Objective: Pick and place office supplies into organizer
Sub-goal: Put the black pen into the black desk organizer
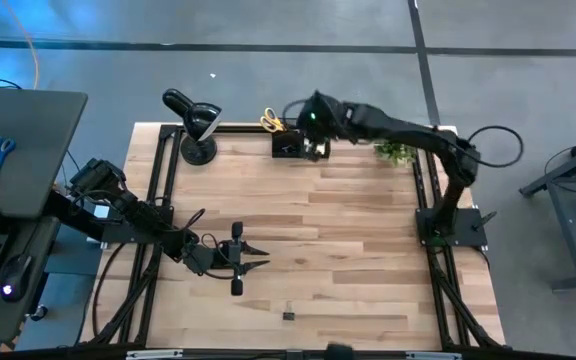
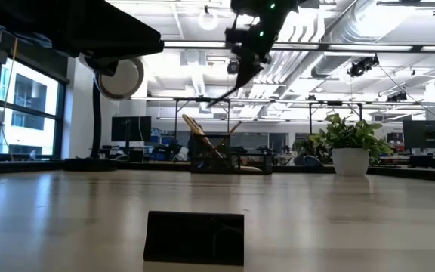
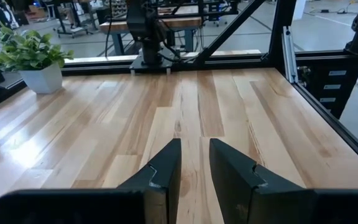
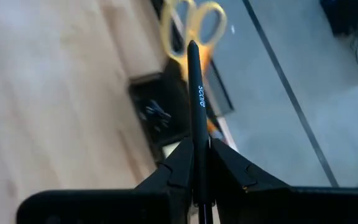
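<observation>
The black organizer (image 1: 289,144) stands at the table's far edge, and yellow scissor handles (image 1: 269,120) stick out at its far-left corner. In the right wrist view the organizer (image 4: 157,115) lies below the pen, with the scissor handles (image 4: 191,25) beyond it. My right gripper (image 4: 197,148) hovers above the organizer (image 2: 217,160), shut on a black pen (image 4: 195,87). A black binder clip (image 1: 289,315) rests on the table near the front edge. My left gripper (image 3: 194,171) waits open, well above the table's left near part (image 1: 248,255). My right gripper pinches the black pen between its two fingers at the pen's rear part (image 4: 199,142), and the pen lies along the fingers, running out past their tips. Seen from the low view, the pen (image 2: 221,94) slants down from the gripper toward the organizer, lifted clear.
A black desk lamp (image 1: 196,122) stands left of the organizer. A small potted plant (image 1: 396,152) sits to its right at the far edge. The binder clip (image 2: 195,238) is close in the low view. Bare wood (image 1: 348,230) fills the table's middle.
</observation>
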You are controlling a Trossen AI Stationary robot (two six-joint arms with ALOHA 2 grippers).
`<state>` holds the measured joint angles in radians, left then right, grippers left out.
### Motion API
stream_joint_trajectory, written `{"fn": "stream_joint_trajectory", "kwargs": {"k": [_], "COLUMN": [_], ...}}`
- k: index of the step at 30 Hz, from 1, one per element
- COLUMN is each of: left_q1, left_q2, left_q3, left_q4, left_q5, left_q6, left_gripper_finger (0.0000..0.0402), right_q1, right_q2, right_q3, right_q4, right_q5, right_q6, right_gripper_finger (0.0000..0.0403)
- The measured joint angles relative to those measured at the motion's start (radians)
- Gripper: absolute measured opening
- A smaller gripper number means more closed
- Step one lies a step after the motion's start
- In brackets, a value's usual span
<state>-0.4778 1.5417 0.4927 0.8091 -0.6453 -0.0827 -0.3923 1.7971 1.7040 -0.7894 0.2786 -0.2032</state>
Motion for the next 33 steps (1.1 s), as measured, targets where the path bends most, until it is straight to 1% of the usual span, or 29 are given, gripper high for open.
{"fn": "stream_joint_trajectory", "kwargs": {"k": [4,8,15,16,19,21,27,30,33], "left_q1": [0.0,0.0,0.0,0.0,0.0,0.0,0.0,0.0,0.001], "left_q2": [0.0,0.0,0.0,0.0,0.0,0.0,0.0,0.0,0.0], "left_q3": [0.0,0.0,0.0,0.0,0.0,0.0,0.0,0.0,0.0], "left_q4": [-0.009,-0.035,-0.035,-0.035,-0.036,-0.036,-0.036,-0.029,-0.011], "left_q5": [-0.001,-0.002,-0.002,-0.002,-0.002,-0.001,0.001,0.0,-0.001], "left_q6": [-0.005,-0.034,-0.053,-0.053,-0.053,-0.056,-0.051,-0.024,0.002], "left_gripper_finger": [0.0074,0.0074,0.0074,0.0074,0.0074,0.0074,0.0074,0.0074,0.0074], "right_q1": [-0.064,-0.112,-0.153,-0.156,-0.166,-0.17,-0.176,-0.175,-0.17], "right_q2": [0.121,0.251,0.471,0.49,0.48,0.475,0.478,0.48,0.48], "right_q3": [0.159,0.339,0.643,0.655,0.591,0.577,0.592,0.605,0.605], "right_q4": [-0.122,-0.236,-0.487,-0.503,-0.476,-0.486,-0.478,-0.472,-0.46], "right_q5": [-0.004,-0.041,-0.072,-0.077,-0.076,-0.078,-0.11,-0.157,-0.178], "right_q6": [-0.015,-0.042,-0.067,-0.067,-0.088,-0.088,-0.067,-0.067,-0.067], "right_gripper_finger": [0.0028,0.0028,0.0028,0.0028,0.0028,0.0028,0.0029,0.0041,0.0065]}}
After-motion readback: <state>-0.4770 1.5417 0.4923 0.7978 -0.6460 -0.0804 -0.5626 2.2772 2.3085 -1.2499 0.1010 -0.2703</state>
